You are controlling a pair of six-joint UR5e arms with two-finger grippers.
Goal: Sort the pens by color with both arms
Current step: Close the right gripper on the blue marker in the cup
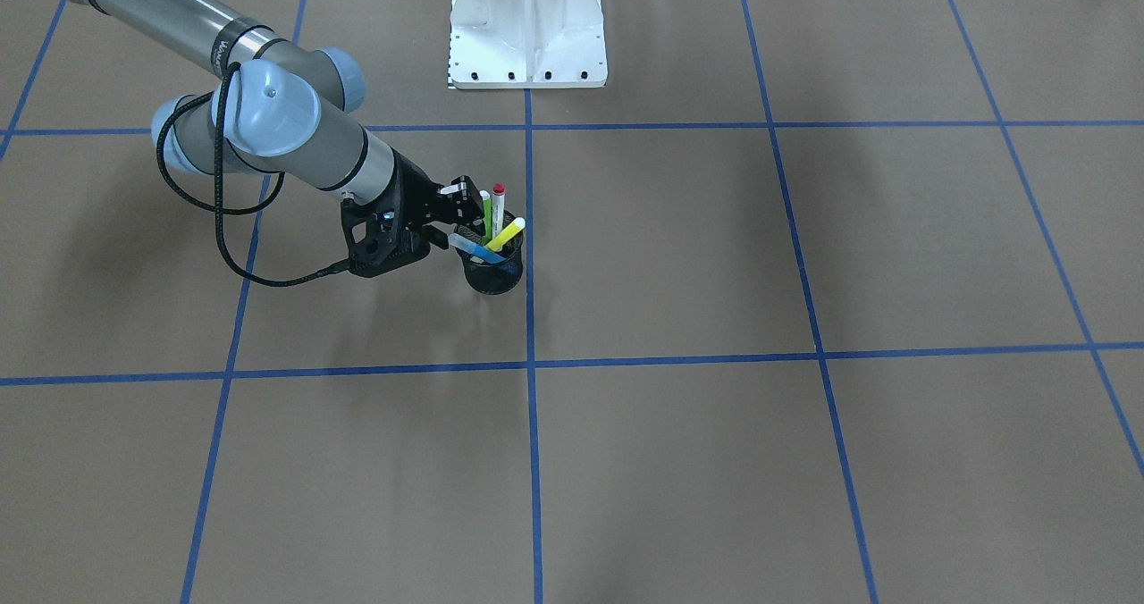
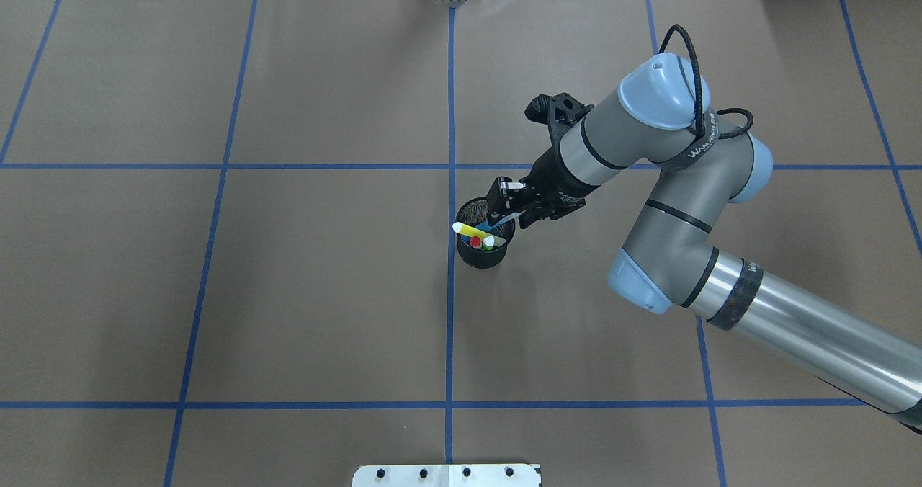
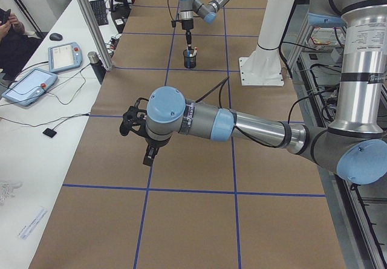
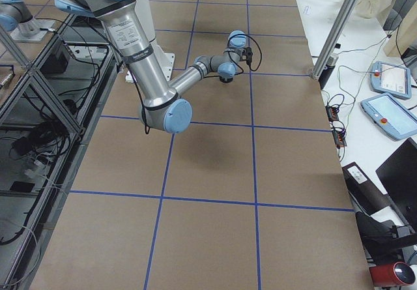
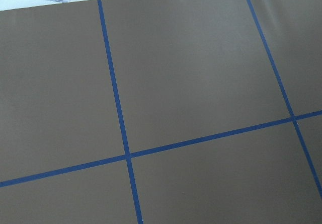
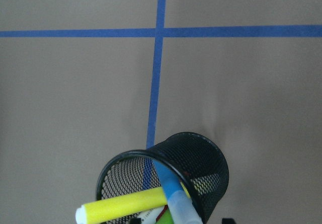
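Only your left-end view is showing the left gripper [image 3: 149,156]; grip unreadable. Black mesh cup [image 2: 481,260] is holding four pens [image 2: 472,229]; grip of right gripper [image 2: 498,203] unclear.

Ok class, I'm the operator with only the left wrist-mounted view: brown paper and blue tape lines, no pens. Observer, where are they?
Observer: All four stand together in a black mesh cup just beside a blue tape line.
Operator: Which colours?
Observer: A blue pen, a red-capped white pen, a green highlighter and a yellow highlighter.
Operator: Is the right arm near them?
Observer: The right gripper is at the cup's rim, by the blue pen's clear-capped end. I cannot tell whether it has closed on it.
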